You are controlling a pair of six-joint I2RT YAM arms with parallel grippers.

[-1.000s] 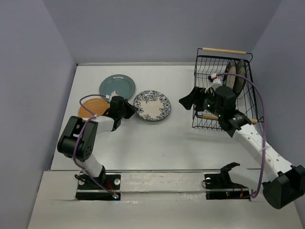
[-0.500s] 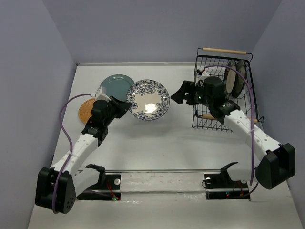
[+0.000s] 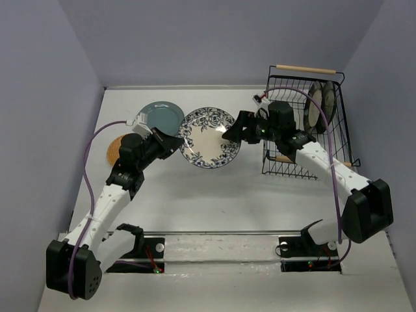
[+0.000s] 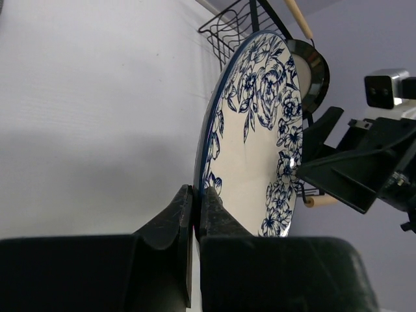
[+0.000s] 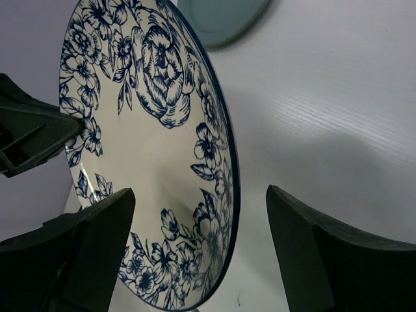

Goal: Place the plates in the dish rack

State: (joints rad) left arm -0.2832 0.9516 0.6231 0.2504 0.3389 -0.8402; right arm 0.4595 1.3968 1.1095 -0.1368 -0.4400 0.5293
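Top view, centre: floral plate (image 3: 209,138) is white with dark-blue flowers and leaves around the rim and a plain middle. Upper left: teal plate (image 3: 158,116), plain; orange-tan plate (image 3: 115,148). Right: dish rack (image 3: 292,88) is black wire, handle (image 3: 305,68) light wood. Racked plates (image 3: 316,106) are cream with dark rims. Table (image 3: 195,195) white, cables (image 3: 97,146) purple.

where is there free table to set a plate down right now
Widest bare patch: the near-centre table, in front of the floral plate. The far-left corner is crowded with the teal plate and orange-tan plate. In the dish rack, slots beside the striped plates look free.
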